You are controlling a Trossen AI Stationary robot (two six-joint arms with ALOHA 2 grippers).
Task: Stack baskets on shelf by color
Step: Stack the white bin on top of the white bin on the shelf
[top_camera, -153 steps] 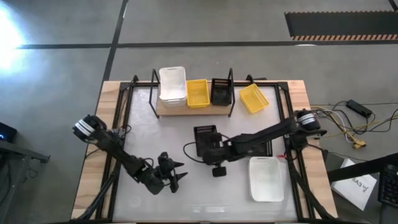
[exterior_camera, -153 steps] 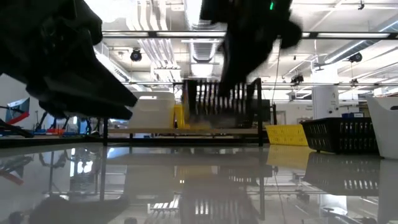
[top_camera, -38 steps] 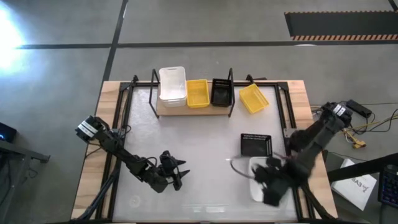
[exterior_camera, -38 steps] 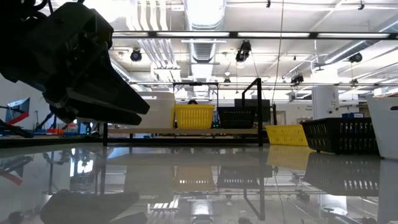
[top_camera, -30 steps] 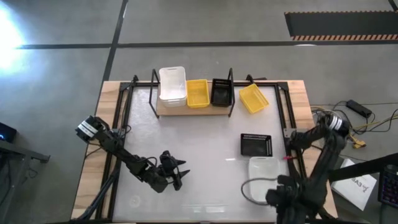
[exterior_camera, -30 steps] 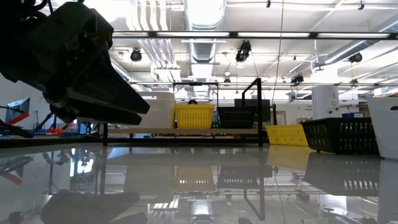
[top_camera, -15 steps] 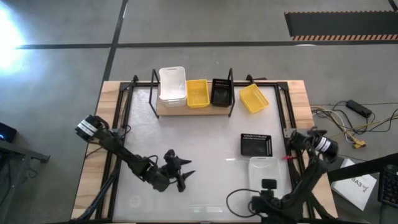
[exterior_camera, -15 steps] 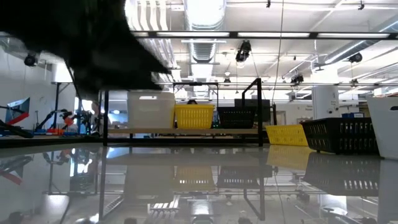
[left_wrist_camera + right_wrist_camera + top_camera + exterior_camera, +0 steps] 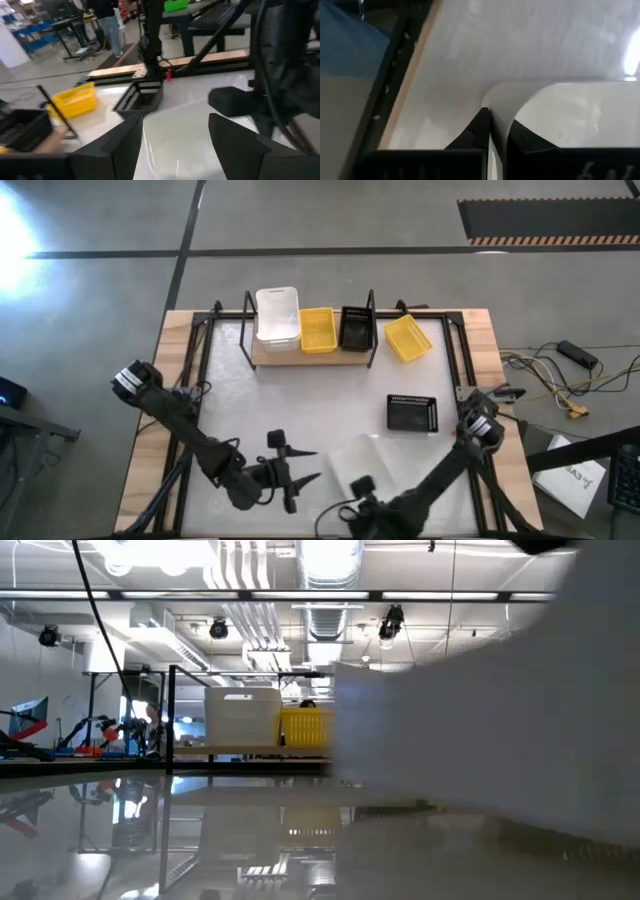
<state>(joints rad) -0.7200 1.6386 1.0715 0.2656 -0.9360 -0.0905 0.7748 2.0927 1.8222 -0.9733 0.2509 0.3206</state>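
Table centre (image 9: 330, 405) lies open; black basket (image 9: 411, 413) stands rightward.

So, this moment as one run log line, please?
right tool shut on white basket rim | left tool open, over table | black basket on table

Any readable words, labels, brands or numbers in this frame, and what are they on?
None can be read.
White sheet of paper on the floor right of the table: dark print, too small and blurred to read.
White plastic basket held at its rim by the right gripper: no label visible.
Yellow plastic basket on the table: no label visible.
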